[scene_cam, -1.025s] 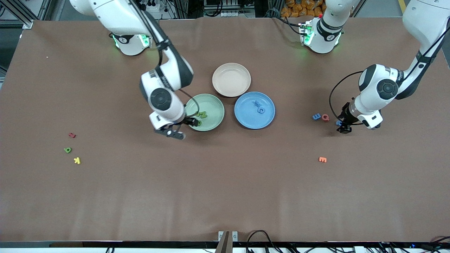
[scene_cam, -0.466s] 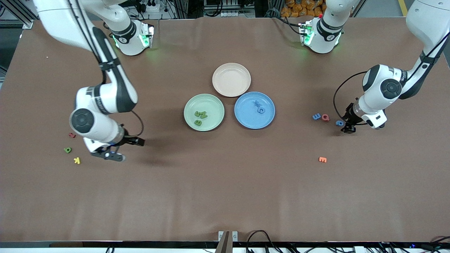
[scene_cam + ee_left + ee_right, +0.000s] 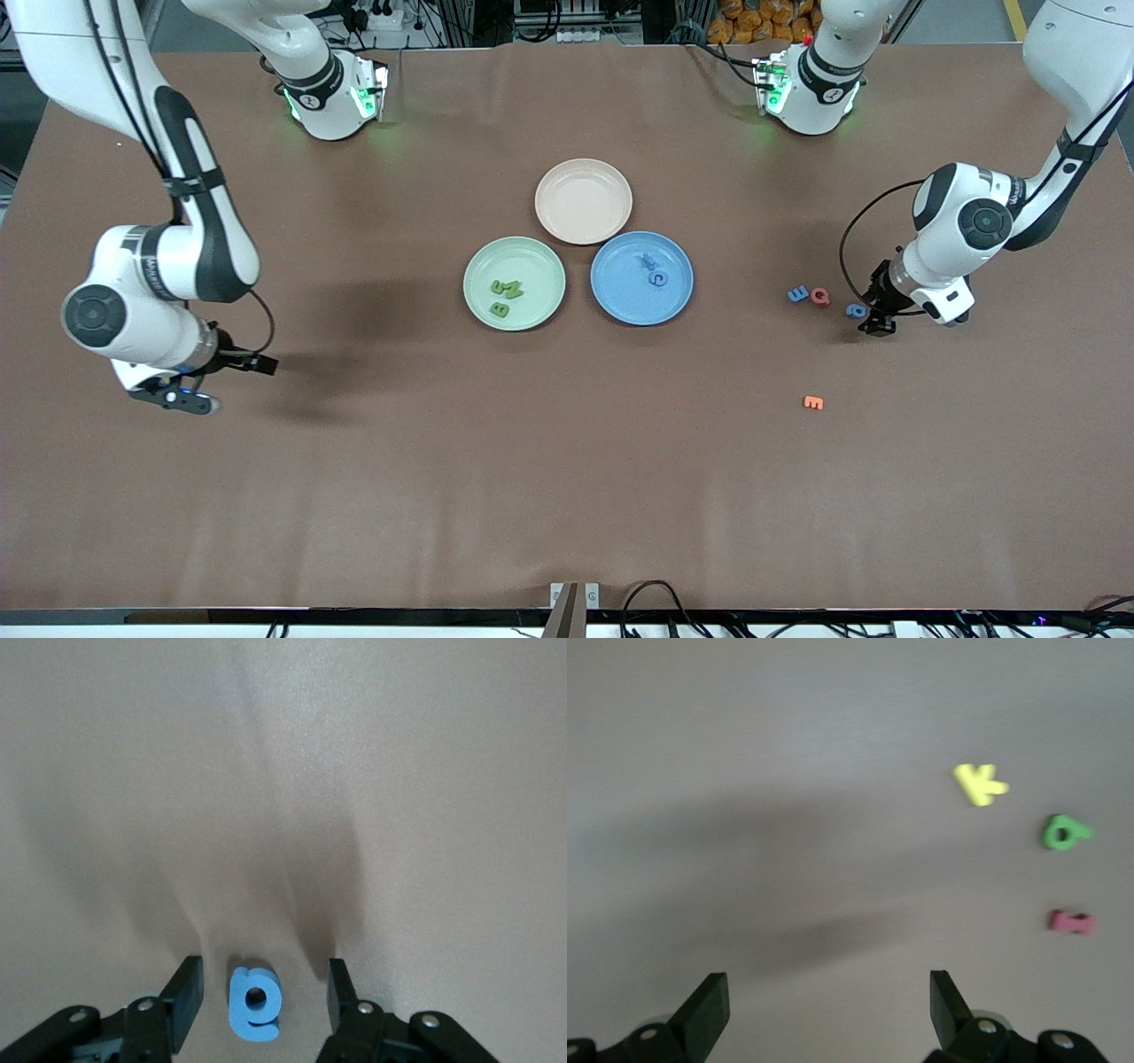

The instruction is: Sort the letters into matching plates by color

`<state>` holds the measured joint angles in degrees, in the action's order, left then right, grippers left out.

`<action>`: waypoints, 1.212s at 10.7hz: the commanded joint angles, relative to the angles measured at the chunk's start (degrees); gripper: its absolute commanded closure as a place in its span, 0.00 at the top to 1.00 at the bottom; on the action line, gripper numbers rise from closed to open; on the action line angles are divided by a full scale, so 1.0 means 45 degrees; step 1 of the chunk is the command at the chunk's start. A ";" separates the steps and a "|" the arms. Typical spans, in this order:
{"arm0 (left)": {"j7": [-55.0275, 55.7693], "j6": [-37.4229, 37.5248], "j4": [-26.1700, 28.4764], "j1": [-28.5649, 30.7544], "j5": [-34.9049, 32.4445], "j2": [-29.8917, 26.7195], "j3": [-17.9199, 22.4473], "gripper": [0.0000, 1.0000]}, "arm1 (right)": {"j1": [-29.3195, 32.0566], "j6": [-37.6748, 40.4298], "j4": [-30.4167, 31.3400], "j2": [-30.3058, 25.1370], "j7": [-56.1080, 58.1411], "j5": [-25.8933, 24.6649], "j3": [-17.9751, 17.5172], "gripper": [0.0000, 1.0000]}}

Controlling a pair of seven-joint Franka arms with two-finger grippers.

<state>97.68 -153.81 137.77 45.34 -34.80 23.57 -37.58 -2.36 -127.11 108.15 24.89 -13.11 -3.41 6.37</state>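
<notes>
We see the left gripper (image 3: 258, 992) low at the table near the left arm's end, fingers spread w/ gaps either side of a blue letter (image 3: 255, 1003) lying between them, not gripped. Right gripper (image 3: 827, 1005) is wide open, holding nothing, over the right arm's end near yellow (image 3: 980, 784), green (image 3: 1063, 832) & pink (image 3: 1072, 922) letters. Green plate (image 3: 542, 312) holds green letters; blue plate (image 3: 620, 306) is beside it.

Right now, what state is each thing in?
Green plate: holds green letters.
Blue plate: holds blue letters.
Beige plate: bare.
Left pincer: open, straddling blue letter on table.
Right pincer: open, holding nothing.
Green letter: loose, unsorted.
</notes>
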 commanded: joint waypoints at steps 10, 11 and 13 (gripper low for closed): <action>0.0441 -0.0234 0.0127 0.0022 -0.0509 0.0093 -0.0028 0.61 | 0.4451 -0.2630 -0.0615 0.1558 0.3010 -0.0375 -0.0849 1.00; 0.0422 -0.0234 0.0127 0.0022 -0.0529 0.0113 -0.0009 0.61 | 0.4471 -0.2807 -0.0655 0.1734 0.2991 -0.0375 -0.0849 1.00; 0.0441 -0.0234 0.0107 0.0022 -0.0529 0.0191 -0.0009 0.62 | 0.4587 -0.2887 -0.1005 0.2066 0.2991 -0.0375 -0.0868 1.00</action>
<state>97.68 -153.86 137.95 45.24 -34.81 24.02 -37.58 16.19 -139.78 106.65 31.65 0.11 -4.35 3.94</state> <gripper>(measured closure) 0.383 0.000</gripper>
